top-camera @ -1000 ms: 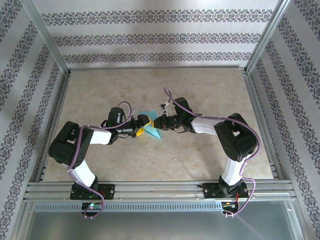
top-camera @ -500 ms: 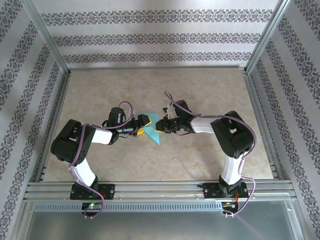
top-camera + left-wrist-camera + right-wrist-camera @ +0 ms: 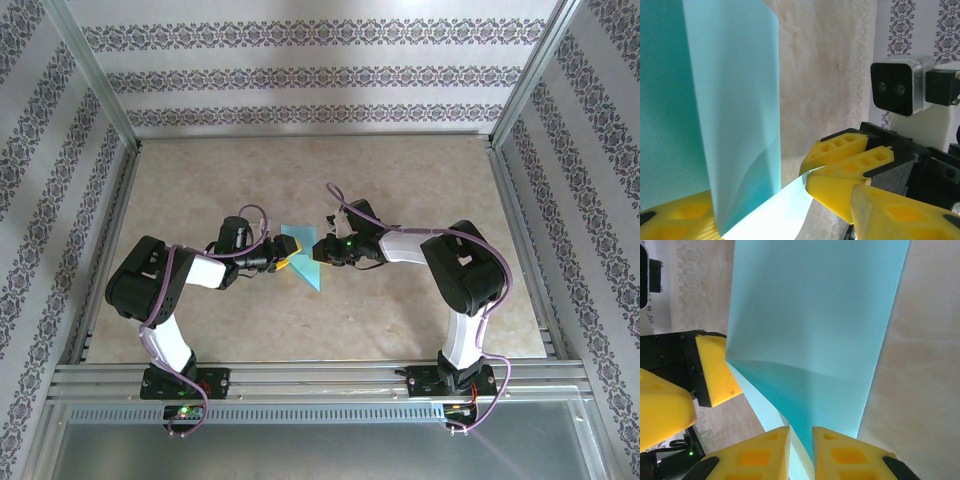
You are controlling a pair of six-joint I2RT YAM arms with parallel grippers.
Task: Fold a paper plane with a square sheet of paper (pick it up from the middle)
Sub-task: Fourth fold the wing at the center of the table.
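Blue paper plane [image 3: 303,262] in right claw [image 3: 801,436]; left claw [image 3: 782,212] seemingly agape.

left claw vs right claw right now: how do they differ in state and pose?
The right claw is slightly open around the paper plane; the left claw has its fingers spread, the paper plane against one of them. In the top view the left claw reaches in from the left, the right claw from the right, tips facing. Both have yellow fingers and meet at the paper plane.
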